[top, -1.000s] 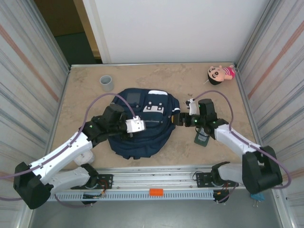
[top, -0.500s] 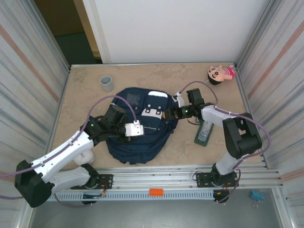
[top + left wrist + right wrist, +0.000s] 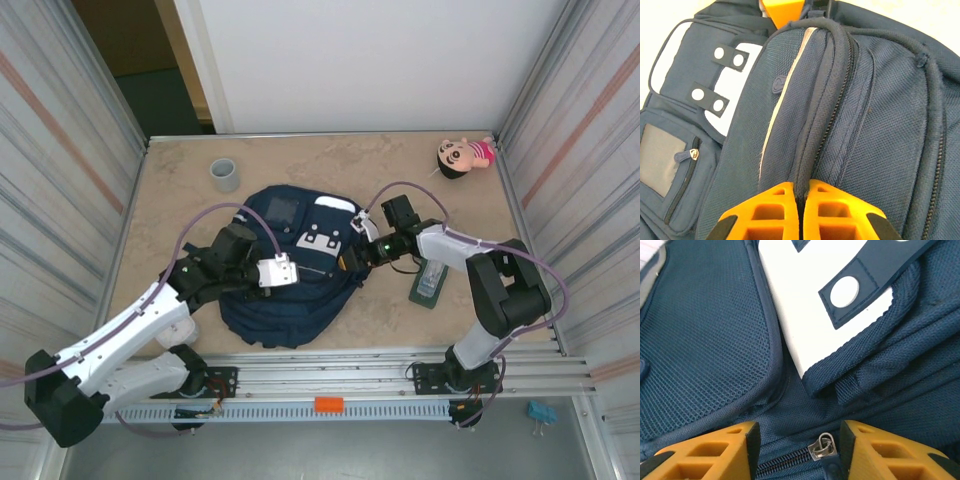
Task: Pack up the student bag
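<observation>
Right wrist view put the zipper pull between the fingers of my right gripper, spread but narrower than a second before, after it swung in over the student bag from beside it. My left gripper stayed pinched on a seam ridge of the bag beneath it. I judged unzipping was next.

A beige marbled table is seen across the middle of the top view, closed in by ribbed metal panels at left and right. The bag is laid at its centre. A grey cup is stood upright at upper left, apart from the bag. A doll is laid in the upper right corner. A dark flat case is laid near the bag's right side.
</observation>
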Action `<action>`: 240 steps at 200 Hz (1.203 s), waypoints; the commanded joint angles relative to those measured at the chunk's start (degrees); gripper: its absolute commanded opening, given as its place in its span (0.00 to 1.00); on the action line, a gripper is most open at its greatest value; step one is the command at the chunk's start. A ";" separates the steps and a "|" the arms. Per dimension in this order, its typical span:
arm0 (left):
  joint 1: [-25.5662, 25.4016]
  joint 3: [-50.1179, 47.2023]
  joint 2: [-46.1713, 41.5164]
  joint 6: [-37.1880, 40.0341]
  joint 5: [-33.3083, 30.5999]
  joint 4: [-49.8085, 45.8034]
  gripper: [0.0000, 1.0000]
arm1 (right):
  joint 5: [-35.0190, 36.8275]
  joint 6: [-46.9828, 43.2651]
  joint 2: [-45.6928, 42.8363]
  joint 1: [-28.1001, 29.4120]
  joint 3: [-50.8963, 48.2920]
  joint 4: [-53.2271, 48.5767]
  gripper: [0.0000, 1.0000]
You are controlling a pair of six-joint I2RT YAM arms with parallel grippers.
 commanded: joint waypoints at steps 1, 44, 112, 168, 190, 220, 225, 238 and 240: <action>0.44 0.52 -1.88 -1.31 -0.95 5.60 0.00 | -0.03 -1.66 -2.17 0.73 -0.07 -6.74 0.43; 0.35 0.82 -1.10 -1.39 -2.39 5.15 0.00 | 4.82 -1.43 -4.19 0.69 0.14 -10.79 0.47; 0.37 0.46 -2.44 -1.57 -1.09 6.25 0.00 | 1.34 -1.33 -1.00 0.24 0.57 -9.31 0.41; 0.35 0.02 -3.71 -2.08 0.64 7.91 0.00 | -5.05 2.17 0.79 -0.62 0.12 -4.62 0.44; 0.37 -0.16 -3.86 -2.17 0.69 8.34 0.00 | -7.57 5.21 0.03 -0.74 -1.00 -1.23 0.35; 0.18 -0.33 -3.87 -2.31 1.35 8.82 0.00 | -6.55 10.14 -1.02 -0.78 -2.42 3.41 0.22; 0.19 -0.31 -3.91 -2.38 1.51 8.97 0.00 | -6.54 11.25 -1.12 -0.78 -2.80 4.51 0.21; 0.17 -0.34 -3.91 -2.70 1.56 9.43 0.00 | -6.22 13.52 -1.60 -0.73 -3.36 6.73 0.15; 0.17 -0.42 -3.98 -2.74 1.49 9.50 0.00 | -5.99 13.73 -1.75 -0.74 -3.42 6.98 0.14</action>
